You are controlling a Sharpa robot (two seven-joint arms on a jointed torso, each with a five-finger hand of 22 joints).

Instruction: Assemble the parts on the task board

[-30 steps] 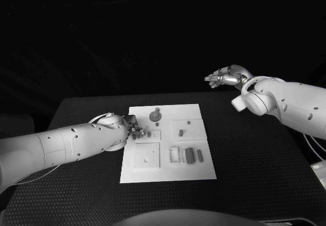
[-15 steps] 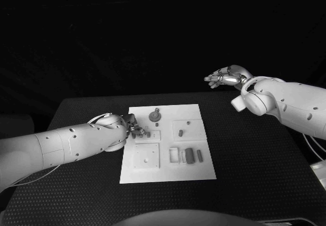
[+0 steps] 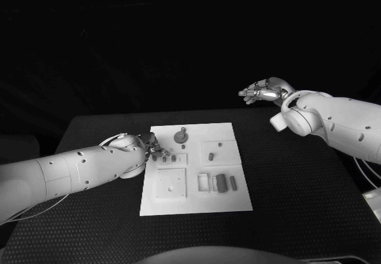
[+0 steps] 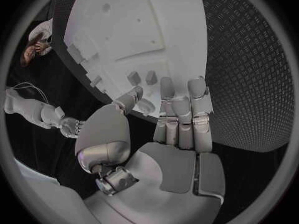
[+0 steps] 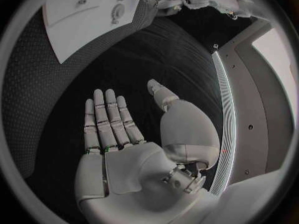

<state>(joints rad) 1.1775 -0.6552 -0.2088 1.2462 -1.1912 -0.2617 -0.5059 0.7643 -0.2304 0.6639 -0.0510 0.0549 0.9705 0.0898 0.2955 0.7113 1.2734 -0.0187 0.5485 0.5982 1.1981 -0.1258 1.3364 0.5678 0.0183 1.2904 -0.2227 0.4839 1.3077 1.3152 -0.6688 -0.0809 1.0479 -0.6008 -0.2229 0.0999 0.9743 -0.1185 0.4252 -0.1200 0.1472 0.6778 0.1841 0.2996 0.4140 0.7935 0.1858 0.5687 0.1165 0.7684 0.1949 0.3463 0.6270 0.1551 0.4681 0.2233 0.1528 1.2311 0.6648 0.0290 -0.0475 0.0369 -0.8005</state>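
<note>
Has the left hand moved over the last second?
Yes. The left hand has pulled slightly back toward the left edge of the task board, but is still right by the small upright parts.

Dim, dark surroundings; wrist views fisheye-bent at edges.

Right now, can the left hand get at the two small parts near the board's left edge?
Probably yes: the left hand is open, holds nothing, and hovers beside the parts with nothing between them.
</note>
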